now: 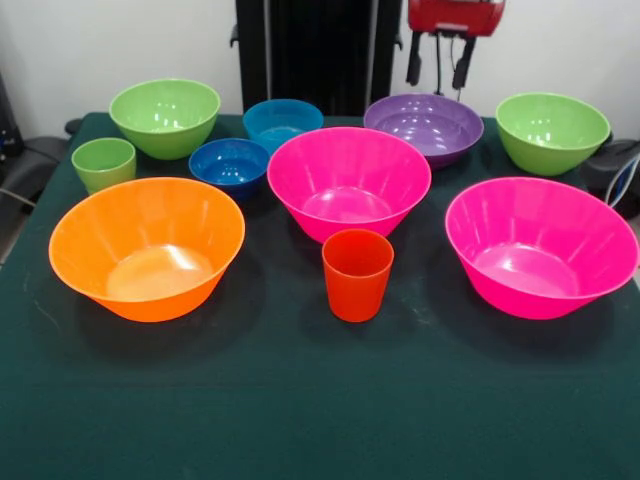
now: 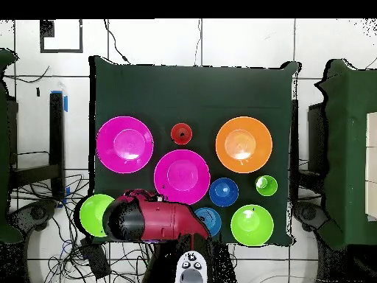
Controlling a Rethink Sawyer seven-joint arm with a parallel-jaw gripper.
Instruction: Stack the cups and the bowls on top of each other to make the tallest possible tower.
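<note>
All bowls and cups stand apart and upright on the dark green table [image 1: 300, 400]; none is nested. Near row: orange bowl [image 1: 147, 245], orange-red cup [image 1: 357, 273], pink bowl [image 1: 540, 245]. Behind them: light green cup [image 1: 103, 163], dark blue bowl [image 1: 230, 165], second pink bowl [image 1: 348, 180]. Far row: green bowl [image 1: 165, 115], light blue bowl [image 1: 282, 122], purple bowl [image 1: 424, 127], green bowl [image 1: 552, 130]. My gripper [image 1: 438, 65] hangs open and empty above the purple bowl's far rim. In the overhead view my arm [image 2: 147, 217] hides the purple bowl.
The black pedestal [image 1: 315, 50] stands behind the table's far edge. The overhead view shows the orange bowl [image 2: 244, 144] and the cup [image 2: 181, 133] toward the table's top side, with bare cloth beyond them. Cables and stands lie on the floor around the table.
</note>
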